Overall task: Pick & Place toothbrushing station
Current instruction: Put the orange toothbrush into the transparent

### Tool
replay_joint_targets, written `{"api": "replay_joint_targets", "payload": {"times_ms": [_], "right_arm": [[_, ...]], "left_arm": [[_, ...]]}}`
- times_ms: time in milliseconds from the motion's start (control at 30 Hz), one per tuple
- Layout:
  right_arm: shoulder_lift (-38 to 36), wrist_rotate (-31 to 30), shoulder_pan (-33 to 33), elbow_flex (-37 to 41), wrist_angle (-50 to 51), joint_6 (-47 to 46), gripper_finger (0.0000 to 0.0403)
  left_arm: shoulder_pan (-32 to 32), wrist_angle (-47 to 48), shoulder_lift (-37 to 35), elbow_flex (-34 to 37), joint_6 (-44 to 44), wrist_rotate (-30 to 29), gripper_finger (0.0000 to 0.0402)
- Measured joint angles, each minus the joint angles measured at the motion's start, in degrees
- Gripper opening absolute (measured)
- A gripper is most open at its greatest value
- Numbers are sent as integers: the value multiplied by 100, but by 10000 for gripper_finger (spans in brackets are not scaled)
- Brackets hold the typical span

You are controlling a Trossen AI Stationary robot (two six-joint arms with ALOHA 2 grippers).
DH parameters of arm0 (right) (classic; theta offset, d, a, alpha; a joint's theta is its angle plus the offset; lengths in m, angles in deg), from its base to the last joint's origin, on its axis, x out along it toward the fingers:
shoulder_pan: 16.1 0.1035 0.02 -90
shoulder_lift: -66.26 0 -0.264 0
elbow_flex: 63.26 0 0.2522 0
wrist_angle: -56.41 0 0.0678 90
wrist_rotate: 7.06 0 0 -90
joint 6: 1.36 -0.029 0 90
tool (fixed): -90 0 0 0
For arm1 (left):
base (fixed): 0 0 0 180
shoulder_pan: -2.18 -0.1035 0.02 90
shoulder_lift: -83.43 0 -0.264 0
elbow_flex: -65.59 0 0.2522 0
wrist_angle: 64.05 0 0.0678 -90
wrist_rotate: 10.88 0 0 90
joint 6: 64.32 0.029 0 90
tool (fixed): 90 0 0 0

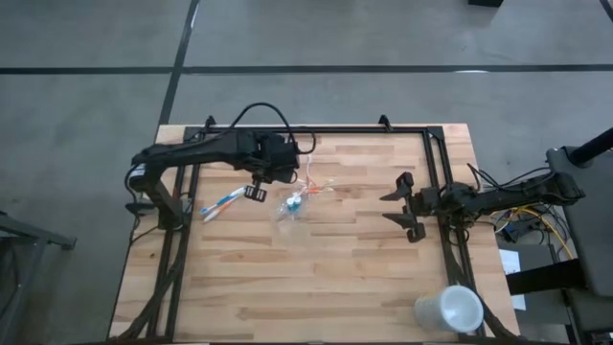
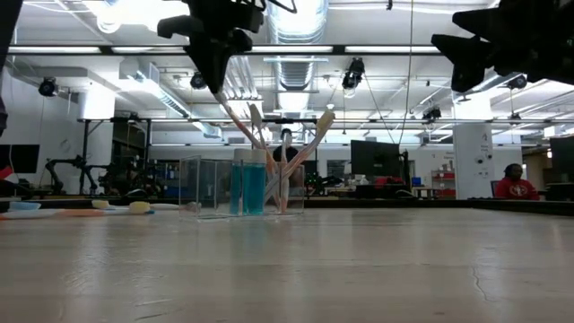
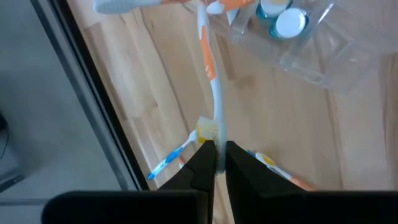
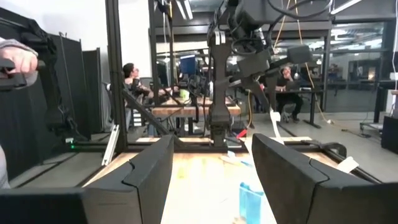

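While the left gripper (image 3: 216,160) pinches a white-and-orange toothbrush (image 3: 211,81) by its head over the clear cup (image 1: 293,208), the thin handle could twist loose, or its tail snag the brushes already standing there. The right gripper (image 1: 403,206) waits open, far right.

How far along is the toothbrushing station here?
Done: clear cup already holds two blue bottles and some brushes. In hand: left gripper pinches a toothbrush above the cup. Left: two toothbrushes lie on the table. Right gripper waits open.
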Motion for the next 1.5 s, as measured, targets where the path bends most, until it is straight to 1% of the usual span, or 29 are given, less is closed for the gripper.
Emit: {"api": "replay_joint_targets", "payload": {"times_ms": [200, 433, 967, 1300, 1500], "right_arm": [[-1, 0, 0, -2, 127, 0, 215], [-4, 0, 0, 0, 277, 0, 215], [0, -2, 0, -1, 319, 3, 215], [0, -2, 0, 0, 319, 20, 215], [0, -2, 0, 0, 318, 20, 215]], "left_arm": [[0, -89, 275, -143, 106, 45, 29], [0, -433, 383, -218, 123, 482, 30], [0, -653, 432, -233, -173, 491, 30], [2, -738, 459, -228, -166, 485, 30], [2, -1016, 459, -218, -106, 643, 30]]}}
